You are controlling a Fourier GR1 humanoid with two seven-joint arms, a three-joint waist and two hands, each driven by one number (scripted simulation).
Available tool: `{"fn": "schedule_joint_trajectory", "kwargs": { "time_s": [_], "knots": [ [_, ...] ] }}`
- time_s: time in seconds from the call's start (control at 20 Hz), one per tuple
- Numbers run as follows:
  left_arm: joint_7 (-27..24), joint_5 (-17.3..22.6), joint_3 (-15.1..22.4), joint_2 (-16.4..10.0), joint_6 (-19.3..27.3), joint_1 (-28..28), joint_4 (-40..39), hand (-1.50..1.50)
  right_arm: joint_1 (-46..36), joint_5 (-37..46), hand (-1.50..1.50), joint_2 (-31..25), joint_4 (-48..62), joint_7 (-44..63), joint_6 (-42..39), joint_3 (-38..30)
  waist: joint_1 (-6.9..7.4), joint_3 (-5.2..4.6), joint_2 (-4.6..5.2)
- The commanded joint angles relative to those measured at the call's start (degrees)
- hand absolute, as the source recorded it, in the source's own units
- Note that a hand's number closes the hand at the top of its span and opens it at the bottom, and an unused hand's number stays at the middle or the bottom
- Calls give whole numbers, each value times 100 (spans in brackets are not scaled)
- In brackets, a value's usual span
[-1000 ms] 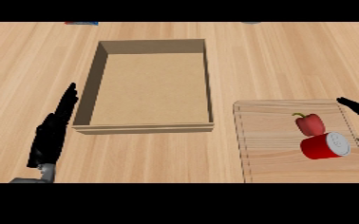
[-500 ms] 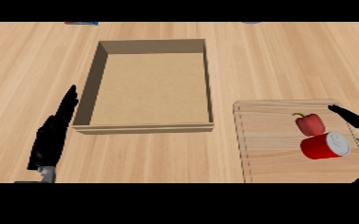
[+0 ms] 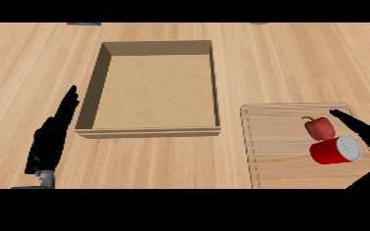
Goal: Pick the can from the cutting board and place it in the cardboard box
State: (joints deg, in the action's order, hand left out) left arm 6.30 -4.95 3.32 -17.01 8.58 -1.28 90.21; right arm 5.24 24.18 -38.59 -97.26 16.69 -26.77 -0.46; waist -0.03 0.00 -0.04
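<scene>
Can point(image 3: 335, 150) lies on its side on the board point(image 3: 278, 147), against the pepper point(image 3: 319, 127), well apart from the box point(image 3: 215, 85); the right hand point(image 3: 351, 123) has slid in from the edge, fingers straight, holding nothing, so the grasp looks imminent; the left hand point(image 3: 52, 138) rests open beside the box.

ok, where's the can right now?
Head view, lower right: the can lies on its side on the cutting board, just below the pepper, with the right hand close at its right.
</scene>
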Motion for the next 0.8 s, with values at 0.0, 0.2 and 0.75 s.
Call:
{"fn": "schedule_joint_trajectory", "kwargs": {
  "time_s": [0.0, 0.2, 0.75],
  "knots": [
    [-231, -143, -122, 138, -90, 20, -292, 0, 213, 424, -150, 216, 302, -513, 90, -188, -11, 0, 2],
    [2, -151, -181, 206, -190, -55, 65, 0, -438, 495, -150, 612, 359, -90, -168, -117, 24, 0, 4],
    [-113, -251, -689, 216, -573, 279, -368, 0, 30, 1193, -150, 1003, 81, -333, -378, -288, -16, -1, 1]
  ]
}}
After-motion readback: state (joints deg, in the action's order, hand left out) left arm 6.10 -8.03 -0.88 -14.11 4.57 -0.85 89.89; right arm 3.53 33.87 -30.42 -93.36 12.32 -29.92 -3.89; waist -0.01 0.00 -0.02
